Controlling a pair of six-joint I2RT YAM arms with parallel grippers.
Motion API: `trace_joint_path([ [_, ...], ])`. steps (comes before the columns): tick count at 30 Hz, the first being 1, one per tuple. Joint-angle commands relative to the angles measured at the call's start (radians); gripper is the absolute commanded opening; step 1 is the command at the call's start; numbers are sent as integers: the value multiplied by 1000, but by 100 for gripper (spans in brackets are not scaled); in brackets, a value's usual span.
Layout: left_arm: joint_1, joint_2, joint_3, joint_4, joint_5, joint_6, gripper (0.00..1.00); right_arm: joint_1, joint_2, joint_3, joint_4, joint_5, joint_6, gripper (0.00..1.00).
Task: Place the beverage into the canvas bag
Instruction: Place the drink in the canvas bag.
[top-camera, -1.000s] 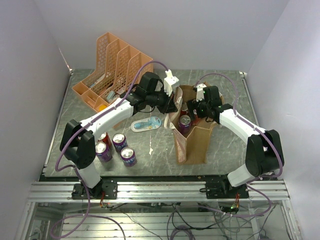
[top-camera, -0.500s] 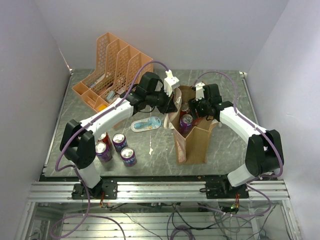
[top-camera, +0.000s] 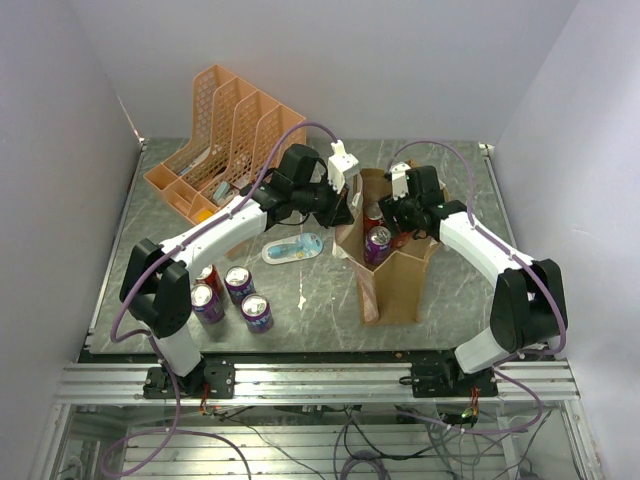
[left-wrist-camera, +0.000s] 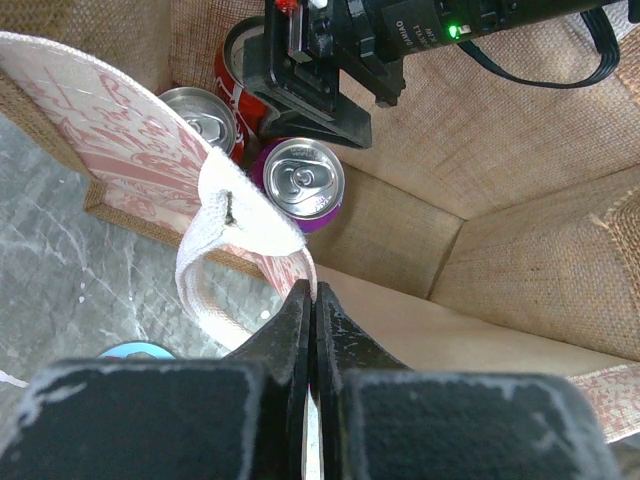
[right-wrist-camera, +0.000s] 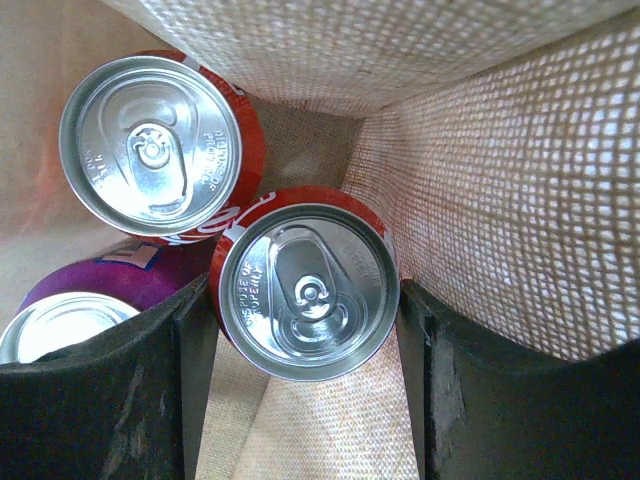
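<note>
Fingers (left-wrist-camera: 285, 335) of the left gripper (left-wrist-camera: 312, 298) are clenching tight on the canvas bag (top-camera: 395, 285). They are pinching its pink-streaked side panel at the rim, just beside the white strap handle (left-wrist-camera: 225, 215). Down inside the bag, the right gripper (right-wrist-camera: 305, 295) is reaching in. Its fingers (right-wrist-camera: 150, 400) are pressing against both sides of the red beverage can (right-wrist-camera: 305, 288), grasping it upright against the bag's woven wall. A second red can (right-wrist-camera: 150, 145) is standing against it. A purple can (left-wrist-camera: 298, 180) is sitting beside both, also within the bag.

On the grey desk (top-camera: 450, 180), nearer than the bag and to its left, a cluster of loose cans (top-camera: 238, 284) is standing upright, well apart from the bag. The bag itself is standing open between the two arms. Just left of the bag, a pale blue flat object (top-camera: 293, 248) is lying on the desk. Farther back and left of the bag, an orange mesh organiser (top-camera: 225, 130) is standing.
</note>
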Motion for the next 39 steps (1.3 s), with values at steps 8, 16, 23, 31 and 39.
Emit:
trace_joint_path([
  [8,-9,37,51,-7,8,-8,7,-19,40,-20,10,-123,-15,40],
  [16,-13,69,87,4,13,-17,7,-34,51,-27,14,-116,-25,55],
  [23,-17,78,95,9,13,-22,7,-51,57,20,-3,-94,-26,70],
  [31,-18,86,103,12,14,-23,7,-52,54,55,-18,-97,-21,81],
  [39,-21,100,106,22,25,-25,7,-51,23,93,-47,-146,-26,82],
])
